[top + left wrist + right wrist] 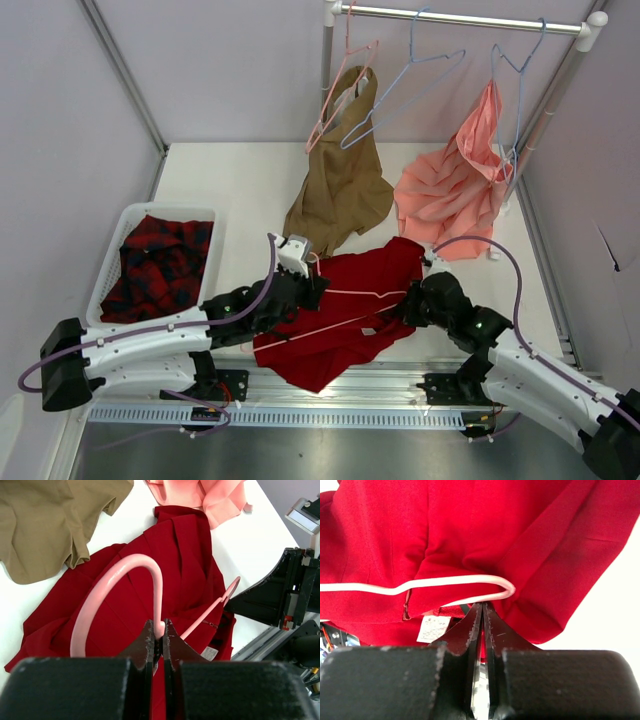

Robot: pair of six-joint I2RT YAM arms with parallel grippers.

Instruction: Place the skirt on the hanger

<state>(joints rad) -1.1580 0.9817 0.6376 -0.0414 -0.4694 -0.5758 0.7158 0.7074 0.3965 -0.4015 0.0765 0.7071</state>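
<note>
Pinching tight the hook of the thin pale-pink wire hanger (112,575), the left hand (158,630) hovers over the plain deep-red cloth skirt (175,555) lying beneath it, while the right hand (482,607), nearly closed, noses the skirt's waistband, its grip unclear.

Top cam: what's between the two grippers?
The skirt, with the hanger lying across it, fills that stretch; clearest in the top view.
</note>
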